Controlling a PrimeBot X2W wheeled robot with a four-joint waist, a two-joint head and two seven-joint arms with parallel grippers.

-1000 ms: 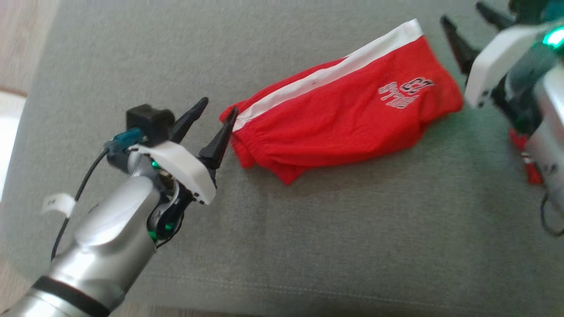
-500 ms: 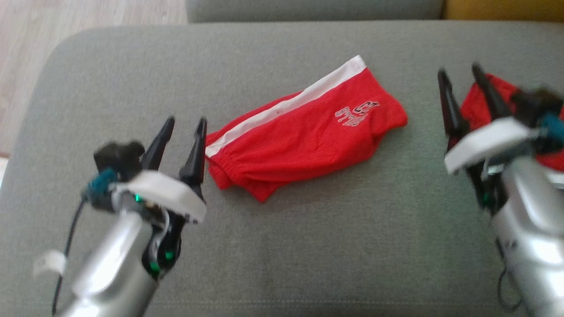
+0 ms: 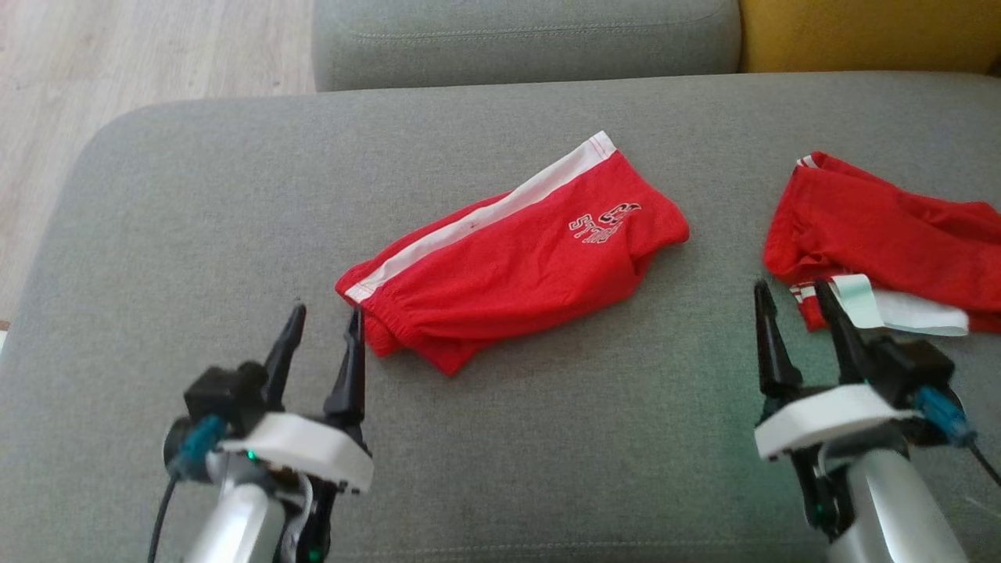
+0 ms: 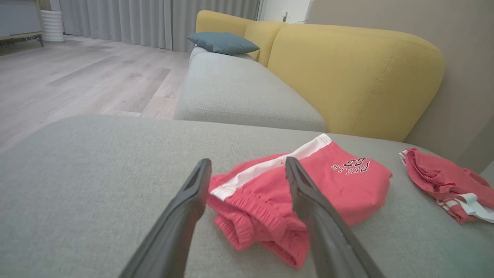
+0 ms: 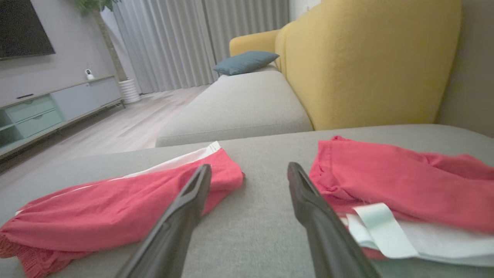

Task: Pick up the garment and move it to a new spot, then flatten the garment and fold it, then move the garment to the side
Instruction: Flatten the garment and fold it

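Both grippers have drawn back from the shorts [image 3: 516,258], jaws wide and empty. The left gripper [image 3: 327,313] sits just beside the waistband end; the right gripper [image 3: 790,287] is farther off.

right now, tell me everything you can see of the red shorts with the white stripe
The red shorts look like soft knit fabric, folded into a long bundle lying flat and diagonal on the grey cushion. A white stripe runs along the far edge; a white printed logo sits near the right end. The gathered waistband end lies nearest the left gripper, whose open fingers stand close beside it; contact is unclear. A second red garment lies apart to the right.
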